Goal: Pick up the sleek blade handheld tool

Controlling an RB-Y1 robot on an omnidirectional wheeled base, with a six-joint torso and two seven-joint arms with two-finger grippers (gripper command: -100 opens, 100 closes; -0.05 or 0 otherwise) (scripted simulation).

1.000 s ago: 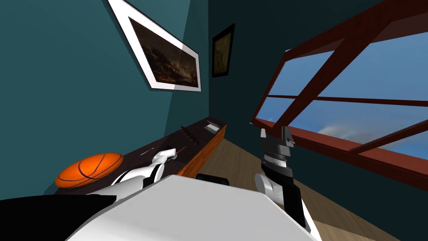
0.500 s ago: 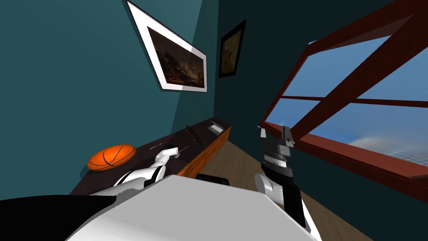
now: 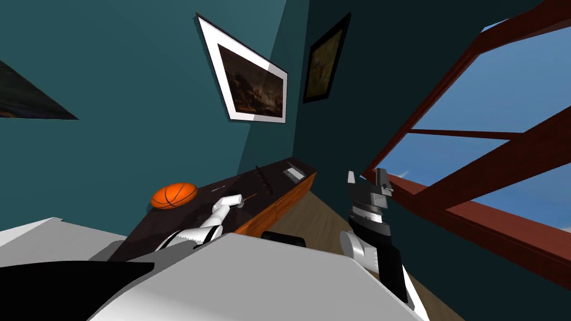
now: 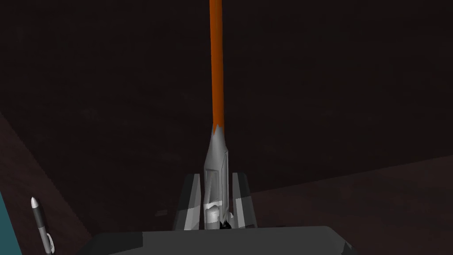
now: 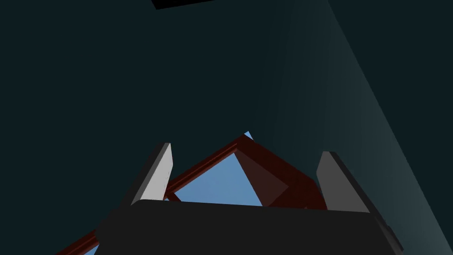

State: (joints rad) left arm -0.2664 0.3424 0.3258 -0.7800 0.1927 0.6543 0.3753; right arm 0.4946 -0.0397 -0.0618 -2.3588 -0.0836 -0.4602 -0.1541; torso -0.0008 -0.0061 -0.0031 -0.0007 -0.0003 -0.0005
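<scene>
Left gripper [image 4: 216,176]: closed on the tool; its 2 fingers [image 4: 192,200] press the sides of the grey end, low near the dark body.
Tool [image 4: 216,66]: grey end in the grip, long orange shaft running straight out along the fingers' line. The head view puts it [image 3: 249,196] just past the left hand, over the table [image 3: 240,181].
Contact: cannot tell whether the shaft's far end touches the dark top [image 4: 332,88].
Step (judged): lift after the grasp.
Method: raise straight up, slowly, with the wrist level. The hold is at 1 end only, so the shaft may droop or pivot between the thin fingers. Squeeze firmly and do not swing.
Neighbours: dark stick [image 4: 39,219] lies beside the gripper; ball [image 3: 174,195] sits near on the same table. A vertical rise avoids both.
Right gripper [image 3: 365,177]: open [image 5: 247,150], raised near the window, idle.
</scene>
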